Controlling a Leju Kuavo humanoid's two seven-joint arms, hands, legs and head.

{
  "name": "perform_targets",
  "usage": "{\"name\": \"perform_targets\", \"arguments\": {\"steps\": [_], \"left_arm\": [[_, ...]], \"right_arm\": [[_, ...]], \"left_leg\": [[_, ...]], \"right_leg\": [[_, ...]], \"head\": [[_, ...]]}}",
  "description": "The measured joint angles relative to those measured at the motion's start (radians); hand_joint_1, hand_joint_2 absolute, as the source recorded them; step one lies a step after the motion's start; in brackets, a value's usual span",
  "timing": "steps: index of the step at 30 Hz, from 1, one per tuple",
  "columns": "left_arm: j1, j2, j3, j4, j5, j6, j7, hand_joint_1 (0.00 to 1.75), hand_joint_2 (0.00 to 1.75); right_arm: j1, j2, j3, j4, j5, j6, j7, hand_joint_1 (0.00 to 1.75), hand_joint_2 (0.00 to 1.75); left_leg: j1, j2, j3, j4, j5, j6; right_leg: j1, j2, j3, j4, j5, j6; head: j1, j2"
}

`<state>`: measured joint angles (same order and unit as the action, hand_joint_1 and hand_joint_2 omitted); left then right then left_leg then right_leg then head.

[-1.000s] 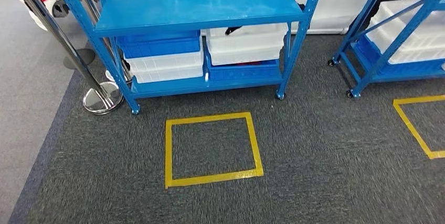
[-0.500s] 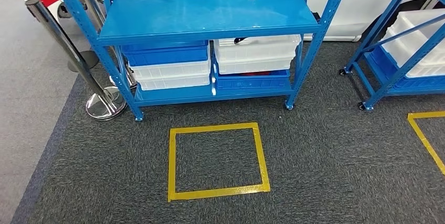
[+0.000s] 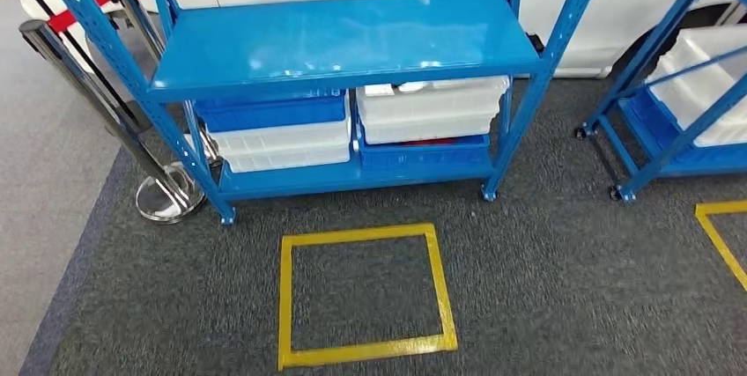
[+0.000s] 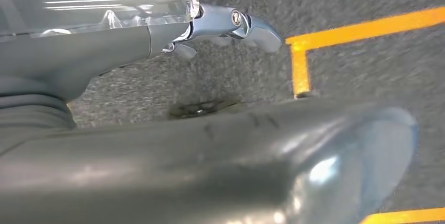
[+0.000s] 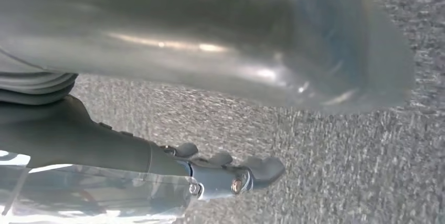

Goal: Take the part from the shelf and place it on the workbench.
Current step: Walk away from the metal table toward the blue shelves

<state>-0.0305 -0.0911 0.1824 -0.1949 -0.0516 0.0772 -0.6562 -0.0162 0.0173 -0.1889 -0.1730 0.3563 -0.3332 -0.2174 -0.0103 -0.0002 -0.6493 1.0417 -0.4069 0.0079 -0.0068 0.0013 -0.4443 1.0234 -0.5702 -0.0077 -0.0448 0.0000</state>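
Starting with the head view, we face a blue shelf (image 3: 343, 37) whose upper deck is bare and glossy; on its lower deck, toward the left edge, a blue bin (image 3: 269, 112) sits stacked on a white bin (image 3: 282, 143), and toward the right edge a white bin (image 3: 432, 112) sits on another blue bin (image 3: 423, 151). Something pale lies in the top of the right white bin, but we cannot tell whether it is the part; the part itself we cannot pick out. On the carpet in front of the shelf is a yellow tape square (image 3: 366, 292), and a second shelf (image 3: 678, 85) with white bins stands at the right. A chrome post (image 3: 159, 191) stands by the shelf's left corner. No workbench appears. In the left wrist view, our left hand (image 4: 231, 24) hangs over the carpet near a corner of yellow tape (image 4: 299, 61), its fingers loosely extended and holding nothing. In the right wrist view, our right hand (image 5: 231, 174) likewise hangs above bare carpet, fingers relaxed and apart, with nothing in it. We judge the task barely begun: nothing is taken, so reaching, grasping, carrying and placing all remain.
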Motion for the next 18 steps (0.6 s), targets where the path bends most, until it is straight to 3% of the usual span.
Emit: {"name": "perform_targets", "arguments": {"steps": [2, 4, 5, 7, 8, 9, 10, 11, 13, 14, 15, 18], "left_arm": [[-0.003, -0.001, -0.002, 0.0, -0.001, 0.0, -0.001, 0.0, 0.0], [-0.006, -0.002, -0.002, 0.0, -0.001, 0.0, -0.001, 0.0, 0.0], [-0.007, -0.002, -0.003, 0.0, 0.0, 0.0, -0.001, 0.0, 0.0], [-0.009, -0.002, -0.003, 0.0, 0.0, 0.0, -0.001, 0.0, 0.0], [-0.009, -0.002, -0.003, 0.0, 0.0, 0.0, -0.001, 0.0, 0.0], [-0.008, -0.002, -0.003, 0.0, -0.001, 0.0, -0.001, 0.0, 0.0], [-0.006, -0.002, -0.003, 0.0, -0.001, 0.0, 0.0, 0.0, 0.0], [-0.005, -0.003, -0.003, 0.0, -0.001, -0.001, 0.0, 0.0, 0.0], [-0.006, -0.003, -0.004, 0.001, -0.004, -0.001, 0.002, 0.0, 0.0], [-0.008, -0.003, -0.005, 0.001, -0.006, -0.001, 0.005, 0.0, 0.0], [-0.01, -0.003, -0.006, 0.002, -0.009, -0.001, 0.007, 0.0, 0.0], [-0.017, -0.002, -0.01, 0.002, -0.016, -0.002, 0.014, 0.0, 0.0]], "right_arm": [[-0.003, 0.0, -0.001, -0.001, 0.0, -0.001, 0.001, 0.0, 0.0], [-0.007, 0.0, -0.001, -0.002, 0.0, -0.001, 0.002, 0.0, 0.0], [-0.009, 0.0, -0.001, -0.002, 0.0, -0.001, 0.002, 0.0, 0.0], [-0.008, 0.001, -0.001, -0.002, 0.0, -0.001, 0.002, 0.0, 0.0], [-0.007, 0.001, -0.002, -0.002, 0.0, -0.001, 0.002, 0.0, 0.0], [-0.005, 0.0, -0.002, -0.002, 0.0, -0.001, 0.002, 0.0, 0.0], [-0.002, 0.0, -0.003, -0.002, 0.0, -0.001, 0.002, 0.0, 0.0], [0.0, 0.0, -0.003, -0.002, 0.0, -0.001, 0.002, 0.0, 0.0], [0.005, -0.001, -0.005, -0.001, -0.002, 0.0, 0.003, 0.0, 0.0], [0.005, -0.001, -0.006, 0.0, -0.004, 0.0, 0.004, 0.0, 0.0], [0.005, -0.001, -0.006, 0.0, -0.006, 0.0, 0.005, 0.0, 0.0], [0.002, 0.003, -0.008, -0.001, -0.014, -0.004, 0.01, 0.0, 0.0]], "left_leg": [[0.003, -0.004, 0.025, -0.018, -0.006, 0.012], [0.007, -0.006, 0.056, -0.038, -0.014, 0.022], [0.008, -0.006, 0.07, -0.044, -0.021, 0.026], [0.008, -0.009, 0.096, -0.047, -0.042, 0.029], [0.009, -0.011, 0.111, -0.047, -0.054, 0.029], [0.009, -0.014, 0.129, -0.047, -0.067, 0.028], [0.01, -0.016, 0.148, -0.047, -0.081, 0.025], [0.011, -0.018, 0.165, -0.047, -0.096, 0.022], [0.009, -0.02, 0.192, -0.043, -0.126, 0.012], [0.007, -0.02, 0.201, -0.043, -0.141, 0.007], [0.005, -0.021, 0.21, -0.038, -0.15, 0.001], [0.005, -0.018, 0.218, -0.005, -0.153, -0.013]], "right_leg": [[-0.001, -0.001, 0.002, 0.021, 0.016, 0.014], [-0.003, -0.001, -0.049, 0.113, 0.031, 0.021], [-0.005, 0.0, -0.092, 0.175, 0.021, 0.023], [-0.007, -0.001, -0.174, 0.264, -0.045, 0.031], [-0.008, -0.001, -0.2, 0.277, -0.08, 0.035], [-0.008, -0.001, -0.217, 0.267, -0.098, 0.038], [-0.009, -0.001, -0.223, 0.232, -0.085, 0.04], [-0.009, -0.001, -0.222, 0.181, -0.041, 0.039], [-0.008, -0.002, -0.22, 0.073, 0.09, 0.033], [-0.006, -0.002, -0.218, 0.044, 0.133, 0.027], [-0.006, -0.001, -0.217, 0.031, 0.152, 0.021], [-0.01, 0.0, -0.189, 0.025, 0.139, 0.0]], "head": [[0.0, 0.0], [0.0, 0.0], [0.0, 0.0], [0.0, 0.0], [0.0, 0.0], [0.0, 0.0], [0.0, 0.0], [0.0, 0.0], [0.0, 0.0], [0.0, 0.0], [0.001, 0.0], [0.0, 0.0]]}}
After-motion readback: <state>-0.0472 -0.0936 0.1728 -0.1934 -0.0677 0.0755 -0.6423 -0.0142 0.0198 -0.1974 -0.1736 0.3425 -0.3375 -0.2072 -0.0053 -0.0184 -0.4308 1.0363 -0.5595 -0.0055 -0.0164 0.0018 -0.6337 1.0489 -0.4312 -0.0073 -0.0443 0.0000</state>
